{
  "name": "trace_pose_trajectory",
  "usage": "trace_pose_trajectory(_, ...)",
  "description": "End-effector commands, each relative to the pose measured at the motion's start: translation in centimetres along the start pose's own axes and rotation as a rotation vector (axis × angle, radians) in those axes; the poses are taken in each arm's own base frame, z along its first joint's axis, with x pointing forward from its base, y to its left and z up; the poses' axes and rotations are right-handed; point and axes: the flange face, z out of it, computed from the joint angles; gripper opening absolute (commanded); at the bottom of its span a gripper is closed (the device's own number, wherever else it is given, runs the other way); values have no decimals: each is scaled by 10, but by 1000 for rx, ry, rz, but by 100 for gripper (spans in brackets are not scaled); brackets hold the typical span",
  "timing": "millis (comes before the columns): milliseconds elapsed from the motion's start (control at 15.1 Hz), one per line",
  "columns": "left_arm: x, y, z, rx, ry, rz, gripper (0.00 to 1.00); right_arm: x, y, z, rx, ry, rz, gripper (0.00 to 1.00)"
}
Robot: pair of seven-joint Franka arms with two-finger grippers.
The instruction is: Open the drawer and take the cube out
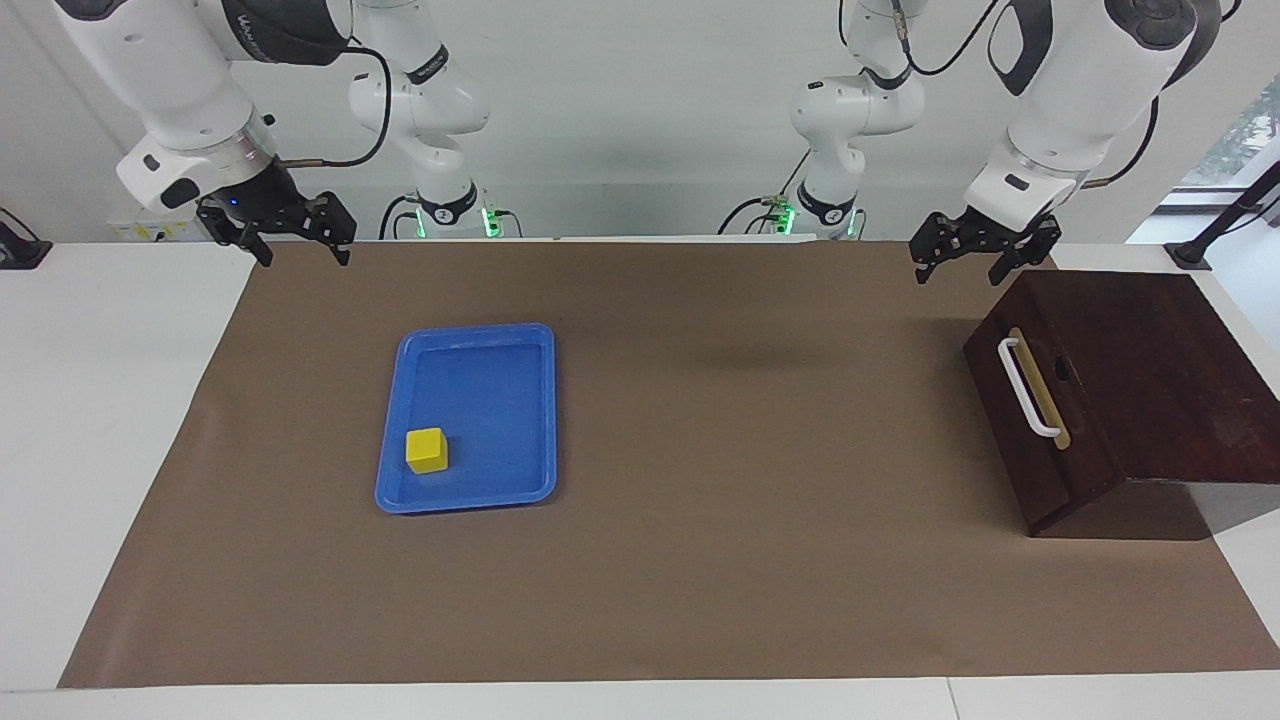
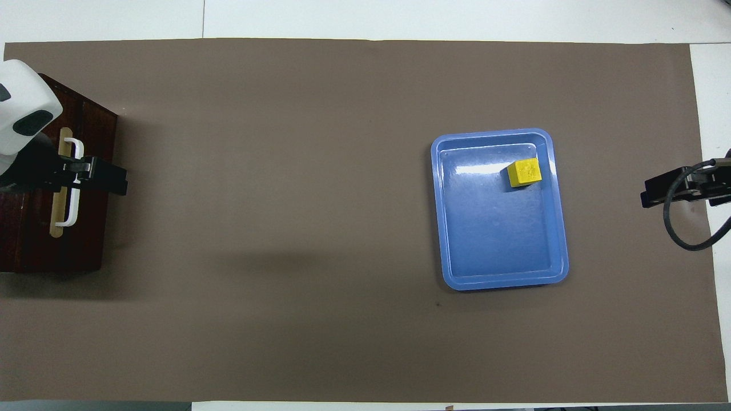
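A large brown mat (image 1: 700, 560) covers most of a white table (image 1: 90, 450), whose bare top shows as strips along the frame edges in both views. A pale wall runs across the top of the facing view, with a window at its upper right corner and the two arm bases with green lights at top centre.

The cube (image 1: 427, 450) sits inside a blue tray (image 1: 540, 410), in the tray corner farther from the robots; this is left of centre in the facing view and right of centre in the overhead view. The drawer (image 1: 1040, 400) is pushed in, flush with its dark wooden box (image 1: 1150, 370), at the right edge of the facing view and the left edge of the overhead view. Its white bar handle (image 1: 1025, 388) faces the middle of the table.

The left gripper (image 1: 985, 255) hangs in the air above the box's handle side, at the upper right of the facing view, fingers spread and holding nothing. The right gripper (image 1: 290, 235) waits over the middle of the mat's side edge, at the upper left of that view, also spread wide and empty.
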Motion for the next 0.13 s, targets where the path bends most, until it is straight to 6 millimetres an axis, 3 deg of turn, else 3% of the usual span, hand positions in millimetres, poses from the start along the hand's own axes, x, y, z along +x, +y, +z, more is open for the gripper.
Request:
trace_pose_trajectory(0,-11,-1,-3,-9,-1,0,100,-7,2,-2,-20,17,-2,100)
trace_pose_trajectory(66,-11,0,-3,-9,-1,0,100,-7,2,-2,-20,15,-4,100)
